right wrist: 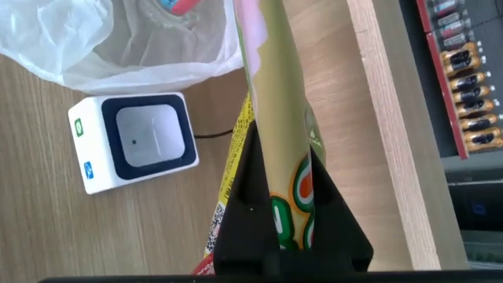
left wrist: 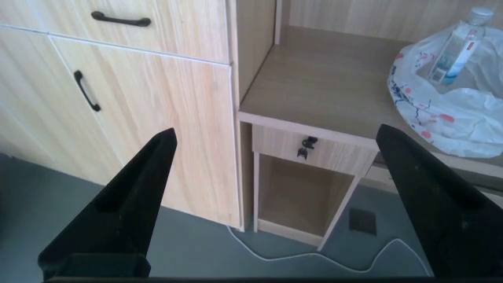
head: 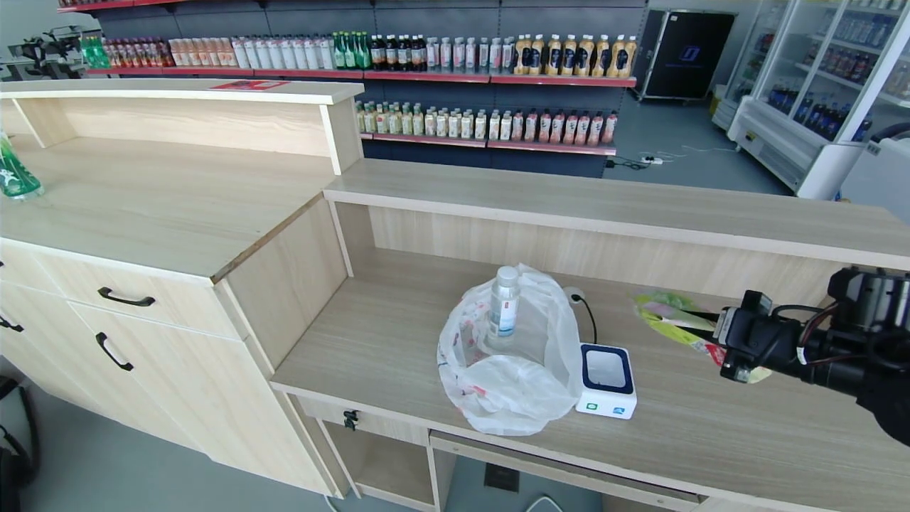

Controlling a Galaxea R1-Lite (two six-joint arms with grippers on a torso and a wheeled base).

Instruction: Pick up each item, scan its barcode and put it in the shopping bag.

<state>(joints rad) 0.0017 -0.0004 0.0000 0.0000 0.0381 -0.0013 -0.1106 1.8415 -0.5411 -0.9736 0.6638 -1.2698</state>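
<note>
A white plastic shopping bag [head: 508, 370] lies open on the lower counter with a clear bottle [head: 504, 301] standing in it. Just right of the bag sits the white barcode scanner [head: 606, 380] with its dark-framed window and black cable. My right gripper [head: 714, 331] is shut on a yellow-green snack packet [head: 672, 318], held above the counter to the right of the scanner. In the right wrist view the snack packet [right wrist: 275, 126] stands edge-on between the fingers, with the scanner [right wrist: 137, 141] and the bag [right wrist: 118, 47] beyond it. My left gripper [left wrist: 275, 196] hangs open over the floor, in front of the counter.
A taller cabinet [head: 156, 206] with drawers adjoins the lower counter on the left; a green bottle [head: 14, 174] stands at its far left. A raised ledge [head: 604, 206] runs along the counter's back. Drink shelves and fridges fill the room behind.
</note>
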